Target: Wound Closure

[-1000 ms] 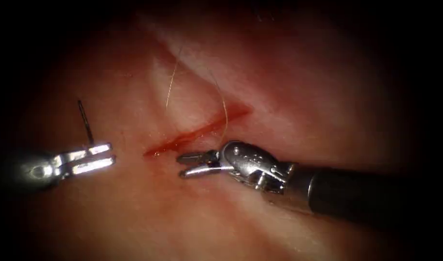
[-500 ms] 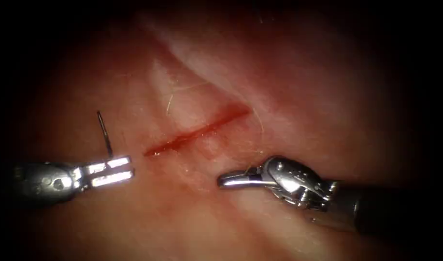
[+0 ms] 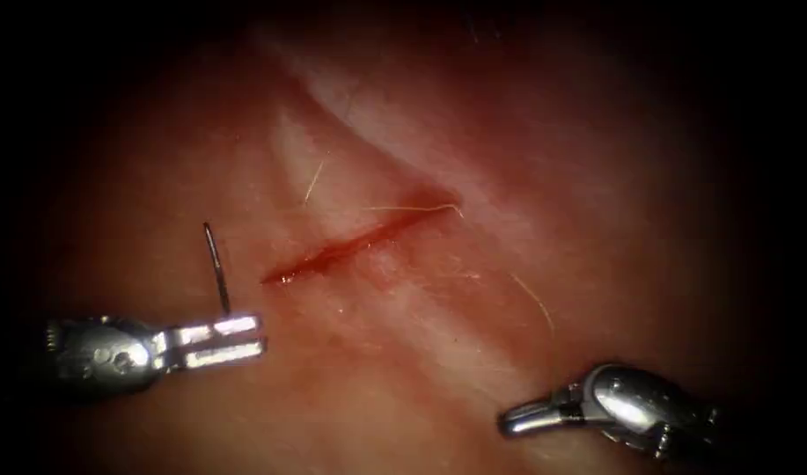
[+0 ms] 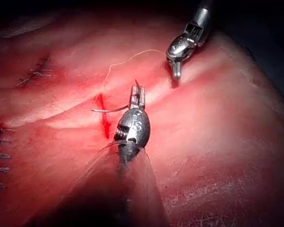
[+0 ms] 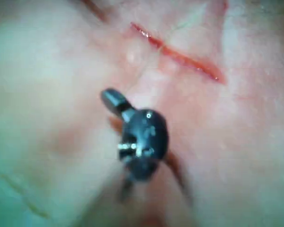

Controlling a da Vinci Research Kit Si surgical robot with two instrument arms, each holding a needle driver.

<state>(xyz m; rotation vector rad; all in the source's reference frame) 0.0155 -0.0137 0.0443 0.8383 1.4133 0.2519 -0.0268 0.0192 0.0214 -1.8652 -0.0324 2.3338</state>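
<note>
The cut (image 3: 359,239) serves as the reference landmark: a short red line running obliquely across the tissue (image 3: 421,352), wet with red fluid (image 3: 284,274) at its lower-left end.

Left tool (image 3: 249,339): positioned to the left of the cut's lower-left end, clear of the wound edge. Its 2 jaws are pressed together on the needle (image 3: 216,264), gripping it near 1 end of the curve. The rest of the needle rises from the jaws, beside the cut and outside the tissue; no part of it is buried. In the left wrist view the needle (image 4: 109,110) reaches from the left tool (image 4: 137,94) sideways to the cut (image 4: 103,118). This grip probably keeps the free end presented toward the wound margin.

Right tool (image 3: 519,420): now well to the right of and below the cut, having withdrawn from a position close under it 2 seconds ago. Its jaws were spread then; they now lie pressed together, and the thread (image 3: 412,208) appears to run toward them. Whether they actually pinch it cannot be told for certain; the right wrist view of the right tool (image 5: 114,100) does not settle it.

Thread: 1 strand lies across the cut's upper-right end, and another strand trails over the tissue toward the right tool. It has flattened since 2 seconds ago, when it looped above the cut.
</note>
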